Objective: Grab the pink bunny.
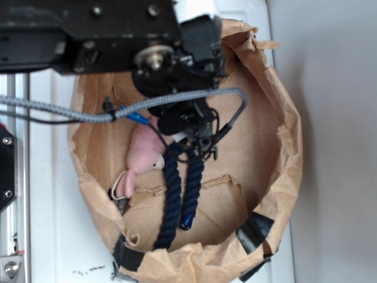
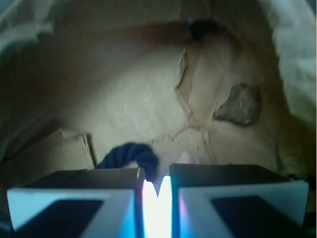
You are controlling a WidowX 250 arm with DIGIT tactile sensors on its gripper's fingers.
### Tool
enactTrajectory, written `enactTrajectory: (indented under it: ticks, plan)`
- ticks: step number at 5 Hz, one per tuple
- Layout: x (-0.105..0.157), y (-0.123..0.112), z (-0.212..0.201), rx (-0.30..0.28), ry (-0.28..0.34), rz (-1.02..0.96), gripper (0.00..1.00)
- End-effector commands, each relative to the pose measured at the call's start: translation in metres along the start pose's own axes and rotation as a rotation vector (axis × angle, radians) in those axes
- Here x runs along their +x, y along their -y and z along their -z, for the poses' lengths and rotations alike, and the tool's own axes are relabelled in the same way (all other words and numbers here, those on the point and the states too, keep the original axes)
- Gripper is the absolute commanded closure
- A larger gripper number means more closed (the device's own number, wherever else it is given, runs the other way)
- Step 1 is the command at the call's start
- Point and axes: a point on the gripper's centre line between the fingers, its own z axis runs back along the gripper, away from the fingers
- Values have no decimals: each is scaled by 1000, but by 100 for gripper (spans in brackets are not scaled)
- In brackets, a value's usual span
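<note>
— Wrist view first: the claw [image 2: 157,191] has its two pads nearly pressed together, only a bright slit between them, a sliver of pink peeking just past one pad. Pinching anything? I cannot tell.

— And the pink bunny [image 1: 143,154]?

— Exterior shows it lying in the paper bag [image 1: 283,153], just beside the navy rope [image 1: 172,194], to the left of the claw. A brown lump [image 2: 239,104] sits well apart.

— So which step?

— Not closing on the toy yet; it isn't between the pads. The grab calls for a firm pinch on pink plush — not rope — then a straight lift.
</note>
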Motion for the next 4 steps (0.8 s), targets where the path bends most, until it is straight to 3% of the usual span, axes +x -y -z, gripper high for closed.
enactTrajectory:
  ticks: [1, 2, 4]
  plan:
    - [36, 1, 10, 11, 28, 18, 0]
    - [37, -1, 32, 47, 42, 42, 0]
    - [24, 1, 63, 68, -33, 106, 0]
